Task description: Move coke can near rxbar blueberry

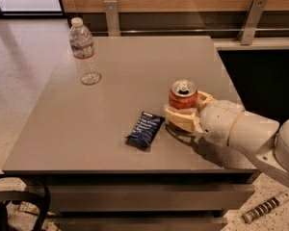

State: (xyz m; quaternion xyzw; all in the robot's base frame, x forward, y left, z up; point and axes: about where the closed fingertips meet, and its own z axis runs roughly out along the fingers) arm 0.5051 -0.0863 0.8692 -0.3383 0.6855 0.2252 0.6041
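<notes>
The red coke can (182,96) with its silver top stands upright on the grey table (135,76), right of centre. My gripper (184,113) comes in from the right on a white arm and is shut on the can, its cream fingers (179,120) wrapped around the lower half. The rxbar blueberry (145,128), a flat dark navy wrapper, lies on the table just left of the can, a short gap away from the fingers.
A clear plastic water bottle (84,52) stands at the table's far left. A wooden wall with metal brackets (250,20) runs behind. The table's front edge is close below the bar. A dark chair part (19,211) sits at lower left.
</notes>
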